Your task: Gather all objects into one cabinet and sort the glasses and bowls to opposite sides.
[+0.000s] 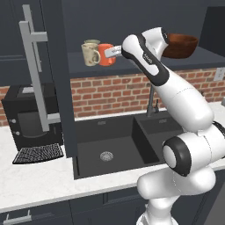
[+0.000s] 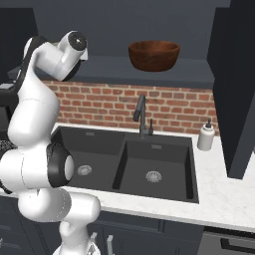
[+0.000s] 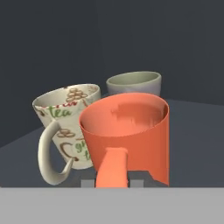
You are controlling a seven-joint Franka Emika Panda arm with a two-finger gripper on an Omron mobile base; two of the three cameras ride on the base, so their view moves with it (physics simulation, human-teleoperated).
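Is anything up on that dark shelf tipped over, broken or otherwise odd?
Nothing stands out. The cream mug, orange mug and grey-green mug stand upright, crowded together at one end; the brown bowl sits upright apart from them.

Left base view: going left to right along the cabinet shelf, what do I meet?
Cream patterned mug → orange mug → gripper at the orange mug → dark brown bowl. The grey-green mug sits behind the first two, so its place is unclear.

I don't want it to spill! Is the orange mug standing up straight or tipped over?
Standing up straight. The orange mug sits on the cabinet shelf with its open mouth facing up, beside the cream mug.
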